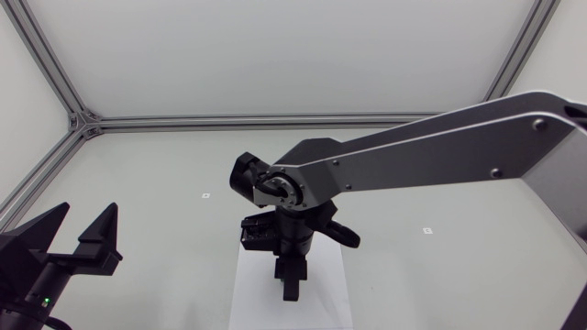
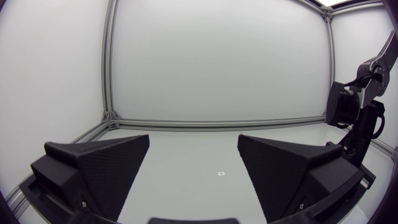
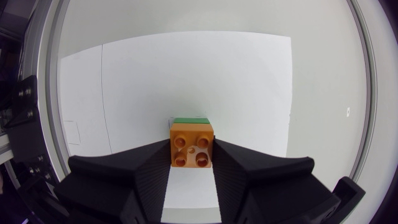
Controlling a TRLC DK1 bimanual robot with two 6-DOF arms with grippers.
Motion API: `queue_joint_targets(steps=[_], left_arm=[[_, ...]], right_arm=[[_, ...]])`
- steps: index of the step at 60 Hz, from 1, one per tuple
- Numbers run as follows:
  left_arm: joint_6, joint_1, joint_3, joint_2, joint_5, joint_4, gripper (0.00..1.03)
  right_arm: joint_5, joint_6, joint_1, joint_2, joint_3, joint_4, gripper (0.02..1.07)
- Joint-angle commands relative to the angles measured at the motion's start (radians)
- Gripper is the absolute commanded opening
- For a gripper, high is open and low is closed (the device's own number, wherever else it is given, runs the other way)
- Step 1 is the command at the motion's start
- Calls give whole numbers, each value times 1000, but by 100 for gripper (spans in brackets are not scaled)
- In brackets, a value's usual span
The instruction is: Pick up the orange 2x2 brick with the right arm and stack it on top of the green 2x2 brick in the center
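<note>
Four-studded orange brick (image 3: 192, 145) pinched in right end effector (image 3: 191, 155), green brick (image 3: 191, 121) just beyond, left end effector (image 2: 193, 140) gaping

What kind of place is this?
Probably a robot testing booth: white walls in a grey metal frame, and a silver robot arm whose black claw grips an orange plastic 2x2 brick against a green plastic brick.

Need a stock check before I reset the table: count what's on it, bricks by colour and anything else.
orange brick: 1
green brick: 1
white sheet: 1
Total: 3
</note>
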Motion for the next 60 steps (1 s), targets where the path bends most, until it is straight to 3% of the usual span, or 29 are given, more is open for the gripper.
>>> queue_joint_targets(steps=[1,18,40,60], left_arm=[[13,3,-41,-8,6,-15,99],[13,3,-41,-8,4,-13,99],[13,3,-41,-8,6,-15,99],[13,3,-41,-8,4,-13,99]], right_arm=[[40,26,5,61,-58,-26,17],[40,26,12,93,-32,-63,17],[-50,-45,-22,84,-71,-29,17],[19,13,41,55,-151,51,17]])
